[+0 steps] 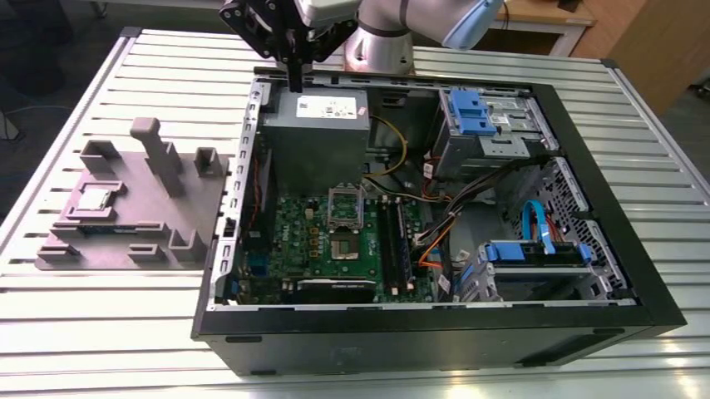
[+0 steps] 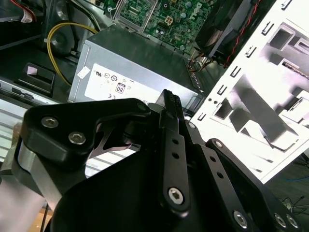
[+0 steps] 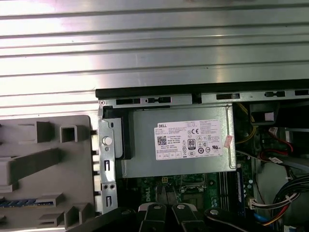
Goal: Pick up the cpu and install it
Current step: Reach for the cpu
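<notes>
Located the cpu [image 1: 96, 198] as a small flat square with a pale silvery top, seated level in a shallow recess of the grey fixture block [image 1: 145, 237], on the exterior view's left. Confirmed as lying outside the open computer case [image 1: 444, 337] and well apart from the gripper [image 1: 295, 85]. Observed the gripper hanging point-down from the arm [image 1: 394, 29] over the far wall of the case, just above the grey power supply box [image 1: 316, 137] with its white label. Judged the fingers [image 2: 172, 118] drawn narrow against each other in the second wrist view, with nothing between them. Recorded the same box and label directly below the tool in the first wrist view, with the fixture block beside the case wall. Noted the green motherboard [image 1: 294, 241] and its square socket [image 1: 346, 249] exposed inside the case, with blue drive brackets [image 1: 471, 112] towards the exterior view's right. Found case and fixture resting side by side on a slatted metal table [image 1: 111, 332], with wooden furniture [image 1: 638, 41] beyond.
</notes>
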Action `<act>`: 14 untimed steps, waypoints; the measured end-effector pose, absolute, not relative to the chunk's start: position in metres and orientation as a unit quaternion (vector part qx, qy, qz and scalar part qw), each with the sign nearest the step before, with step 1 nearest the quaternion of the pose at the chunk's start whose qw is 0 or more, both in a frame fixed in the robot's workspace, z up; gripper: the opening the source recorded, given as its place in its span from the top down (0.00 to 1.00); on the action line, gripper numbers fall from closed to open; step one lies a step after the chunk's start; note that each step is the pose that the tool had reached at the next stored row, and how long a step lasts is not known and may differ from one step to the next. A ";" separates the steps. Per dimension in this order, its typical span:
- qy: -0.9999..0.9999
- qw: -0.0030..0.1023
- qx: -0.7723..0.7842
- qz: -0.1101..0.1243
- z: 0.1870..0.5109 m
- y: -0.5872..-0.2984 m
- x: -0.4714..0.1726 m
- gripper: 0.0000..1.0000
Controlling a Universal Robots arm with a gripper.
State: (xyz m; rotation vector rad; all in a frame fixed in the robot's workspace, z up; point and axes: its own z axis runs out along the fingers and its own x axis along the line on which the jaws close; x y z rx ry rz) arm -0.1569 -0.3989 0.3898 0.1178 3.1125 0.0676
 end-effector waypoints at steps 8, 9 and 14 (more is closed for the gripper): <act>0.999 0.013 0.038 0.022 0.389 -0.399 -0.162 0.90; 0.999 0.013 0.038 0.022 0.389 -0.399 -0.162 0.90; 0.999 0.013 0.038 0.022 0.389 -0.399 -0.164 0.90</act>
